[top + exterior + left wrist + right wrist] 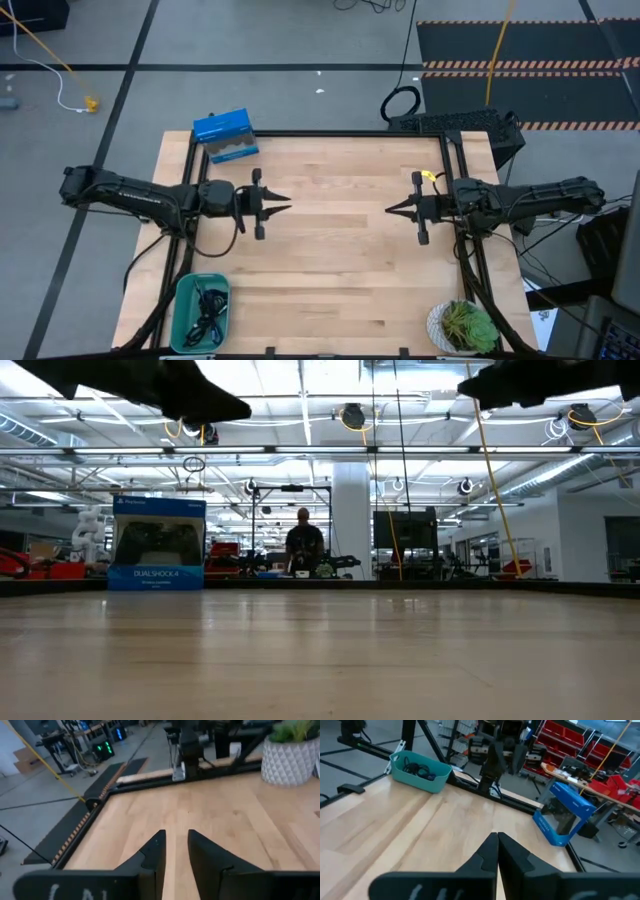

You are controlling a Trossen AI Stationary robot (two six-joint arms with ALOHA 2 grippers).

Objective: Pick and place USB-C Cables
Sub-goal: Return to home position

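Dark bundled USB-C cables [206,308] lie in a teal bin [183,322] at the table's near left corner. The right wrist view also shows the cables [418,769] in the bin [402,766]. I can make out a blue-purple one. My left gripper [287,203] [176,836] hovers over bare wood left of centre, pointing right, with a narrow gap between its fingers. My right gripper [388,209] [497,836] hovers right of centre, pointing left, with its fingers shut together. Both grippers are empty and far from the bin.
A blue DualShock box [225,137] stands at the far left edge. A potted plant [462,326] sits at the near right corner. A black ring of thick cord [400,103] lies on the floor beyond the far edge. A person [303,542] stands far back in the room.
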